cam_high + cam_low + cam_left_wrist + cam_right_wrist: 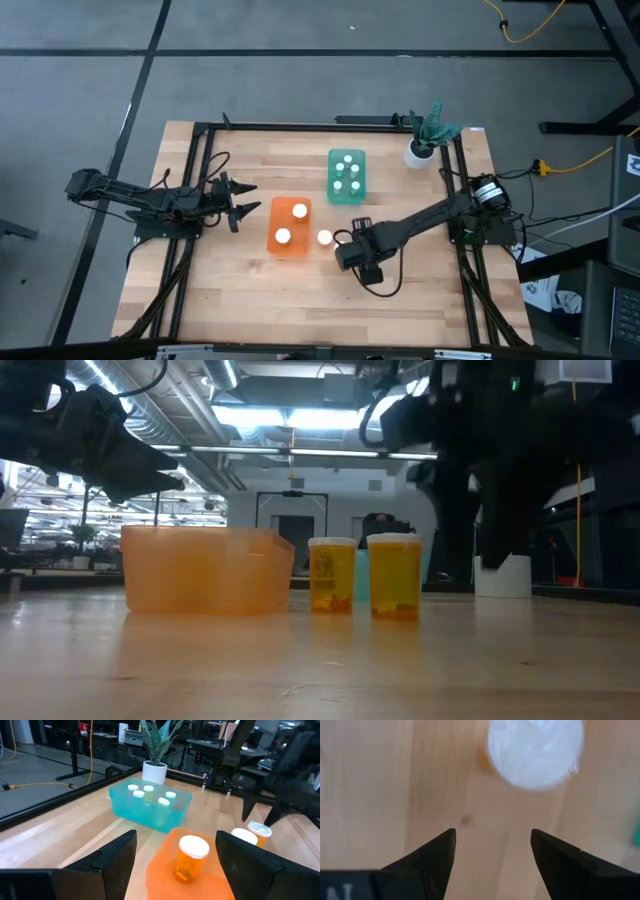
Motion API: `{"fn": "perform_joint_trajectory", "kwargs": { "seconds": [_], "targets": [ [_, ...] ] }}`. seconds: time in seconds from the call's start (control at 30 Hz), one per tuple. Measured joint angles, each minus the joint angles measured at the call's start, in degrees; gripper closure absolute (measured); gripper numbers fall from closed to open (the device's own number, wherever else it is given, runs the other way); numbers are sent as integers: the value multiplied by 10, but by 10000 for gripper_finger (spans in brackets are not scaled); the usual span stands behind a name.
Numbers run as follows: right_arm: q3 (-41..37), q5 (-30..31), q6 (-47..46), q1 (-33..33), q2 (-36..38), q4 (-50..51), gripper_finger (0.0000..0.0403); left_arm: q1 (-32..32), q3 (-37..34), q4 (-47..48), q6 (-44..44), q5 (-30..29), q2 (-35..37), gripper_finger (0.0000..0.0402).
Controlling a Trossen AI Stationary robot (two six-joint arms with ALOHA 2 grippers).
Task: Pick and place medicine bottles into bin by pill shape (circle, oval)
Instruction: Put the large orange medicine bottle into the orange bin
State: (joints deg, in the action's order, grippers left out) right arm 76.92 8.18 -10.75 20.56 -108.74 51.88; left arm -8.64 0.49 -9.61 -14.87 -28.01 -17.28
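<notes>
Two white-capped medicine bottles point(324, 237) stand on the table point(240, 300) just beside the orange bin point(289, 226), on its side toward the right arm. From above only one cap shows clearly; the second is mostly covered by the right end effector point(347, 240). The low view shows both as amber bottles point(394, 575) side by side, next to the orange bin point(205, 568).

The right end effector hovers over these bottles with its two fingers spread and nothing between them. In the right wrist view a blurred white cap point(535, 747), cut off by the frame edge, lies beyond the open fingers point(430, 857).

Inside the orange bin two white caps point(299, 211) show from above. The left wrist view makes out one amber bottle point(190, 856) standing in it; the other is not visible there.

The teal bin point(347, 175) sits near the orange bin, farther from the table's front edge, and holds five small white caps point(348, 159). Pill shapes cannot be made out in any bottle.

The left end effector point(243, 198) waits just beside the orange bin on its far side from the loose bottles, fingers apart and empty.

A white plant pot point(418, 152) stands beyond the teal bin, well apart from the orange bin.
</notes>
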Motion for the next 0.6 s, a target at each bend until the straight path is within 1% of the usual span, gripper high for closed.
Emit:
{"fn": "perform_joint_trajectory", "kwargs": {
  "seconds": [0.1,0.23,0.4,0.53,0.6],
  "targets": [
    [-30,15,27,-3,-4,-78,144,0,0,0,0,0,0,139],
    [-37,18,52,-16,-4,-119,144,0,0,0,0,0,0,139],
    [-36,16,65,-32,-4,-145,144,0,0,1,0,0,0,139],
    [-36,-36,67,-43,-3,-182,144,0,0,1,0,0,0,139],
    [-36,-50,68,-46,-3,-195,144,0,0,1,0,0,0,139]
  ]
}}
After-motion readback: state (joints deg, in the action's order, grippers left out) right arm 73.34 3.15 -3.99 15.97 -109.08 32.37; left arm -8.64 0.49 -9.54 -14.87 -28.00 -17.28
